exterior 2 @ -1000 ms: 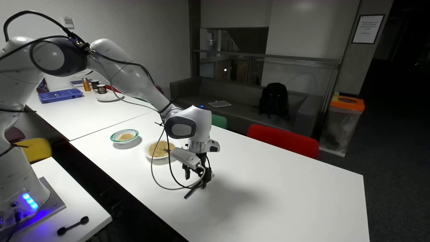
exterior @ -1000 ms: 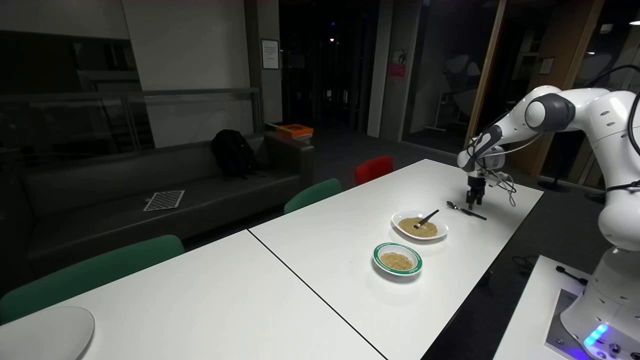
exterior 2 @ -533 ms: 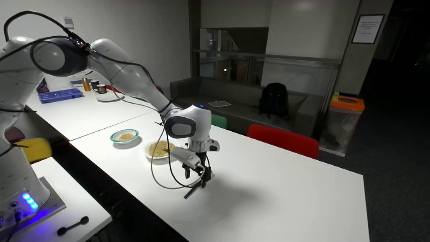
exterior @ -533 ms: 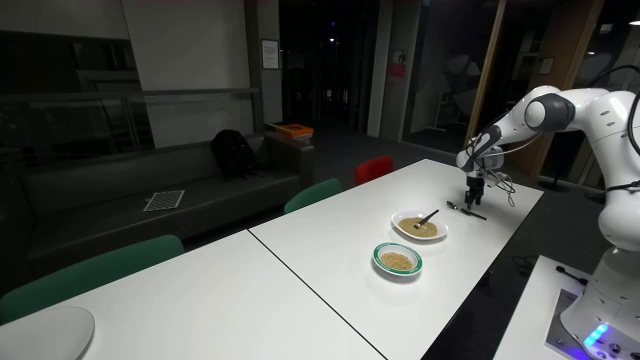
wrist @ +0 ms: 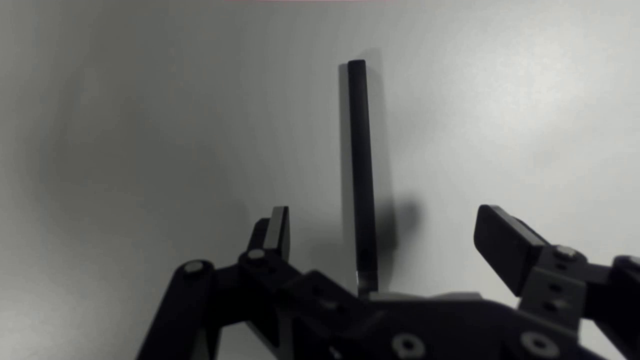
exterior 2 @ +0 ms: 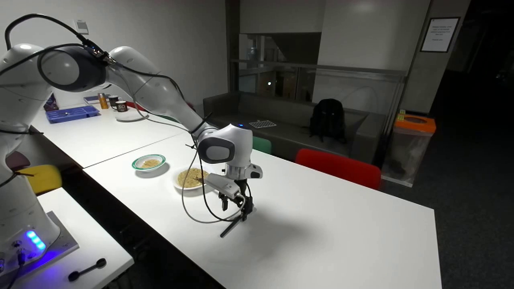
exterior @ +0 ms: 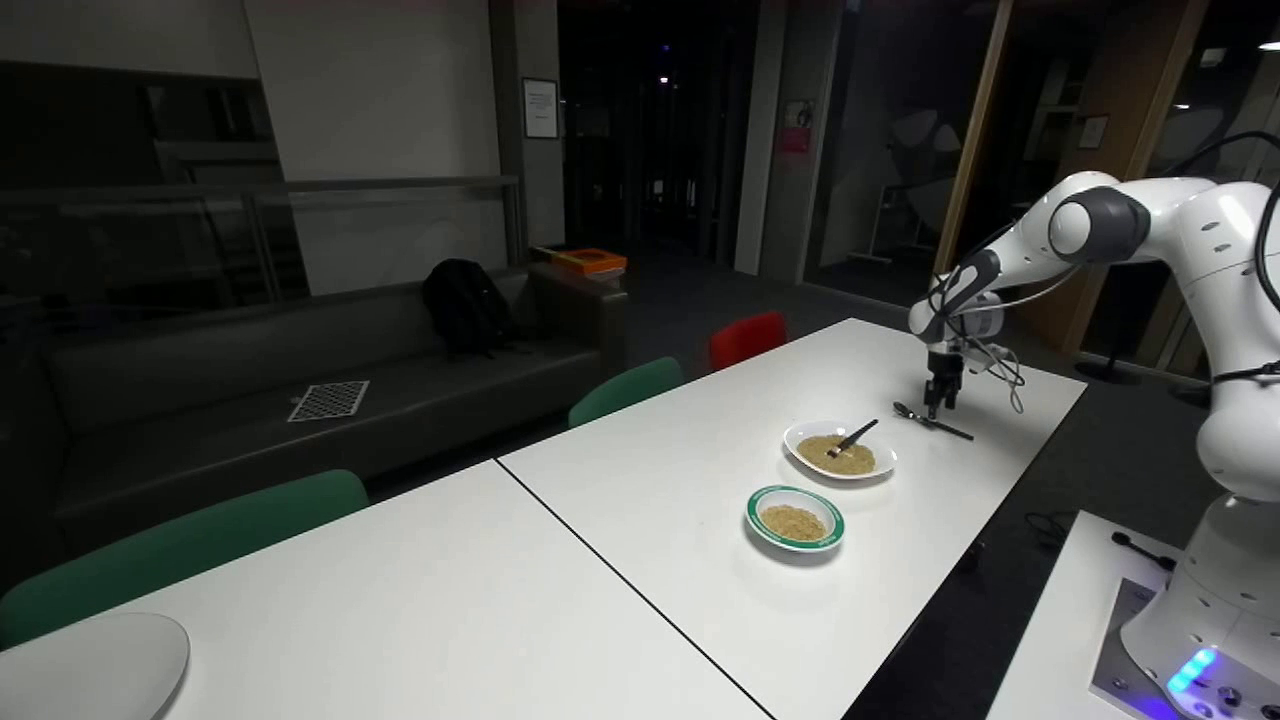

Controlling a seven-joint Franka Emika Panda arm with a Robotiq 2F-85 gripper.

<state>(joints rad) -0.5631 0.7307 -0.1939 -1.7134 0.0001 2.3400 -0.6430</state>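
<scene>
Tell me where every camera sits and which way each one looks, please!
An exterior view: higher than the white table, looking down slantwise along it, grey sofa at left; the arm stands at right.
An exterior view: raised, looking across the table toward the sofa, blue tray far left; the arm reaches in from the left, ending in the gripper.
Wrist view: on the robot's wrist, looking down at the black spoon handle between the gripper's open fingers.
Both exterior views share the arm, sofa, green-rimmed bowl and white dish.

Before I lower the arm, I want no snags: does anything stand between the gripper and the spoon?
Nothing visible does: in the wrist view, the spoon's black handle shows between the fingers of the open gripper.
</scene>
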